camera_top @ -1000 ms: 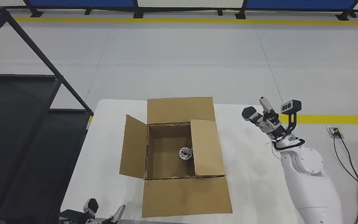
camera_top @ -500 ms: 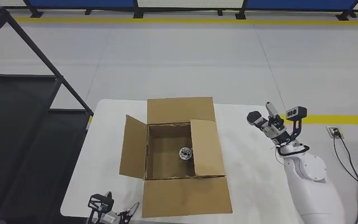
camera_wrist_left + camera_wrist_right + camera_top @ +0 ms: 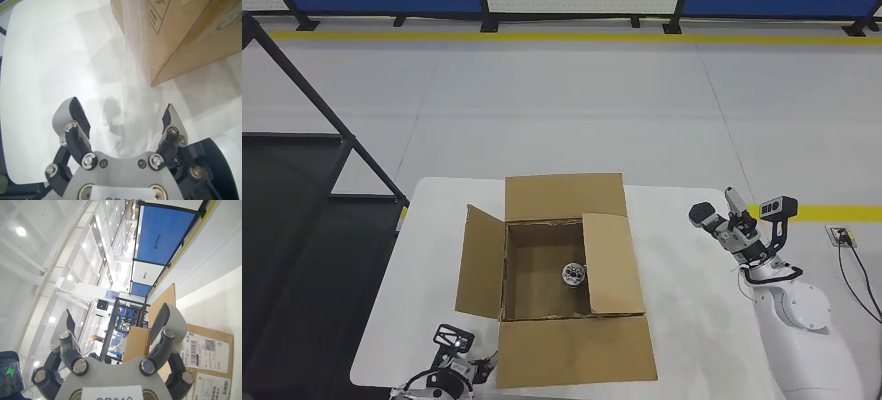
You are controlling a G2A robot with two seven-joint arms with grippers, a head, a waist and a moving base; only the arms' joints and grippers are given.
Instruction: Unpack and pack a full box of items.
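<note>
An open cardboard box [image 3: 554,273] stands mid-table with its flaps spread, and its lower corner [image 3: 164,62] shows in the upper right of the left wrist view. One small round item [image 3: 573,272] lies on the box floor. My left gripper [image 3: 457,360] sits low over the table's near edge, just left of the box's front flap; its pads [image 3: 80,116] are apart around nothing, so it is open [image 3: 121,113]. My right gripper [image 3: 720,215] is raised over the table's right side, tilted up, open and empty [image 3: 115,321]. The labelled box wall [image 3: 206,351] lies beyond it.
The white table [image 3: 692,320] has bare room right of the box and a narrower strip at its left [image 3: 47,56]. A dark metal frame [image 3: 312,190] stands beside the table's left edge. Blue partition panels [image 3: 392,8] line the far floor.
My left gripper has come in from the table's near-left corner toward the box's front flap. My right gripper has drifted slightly right and nearer, away from the box.
</note>
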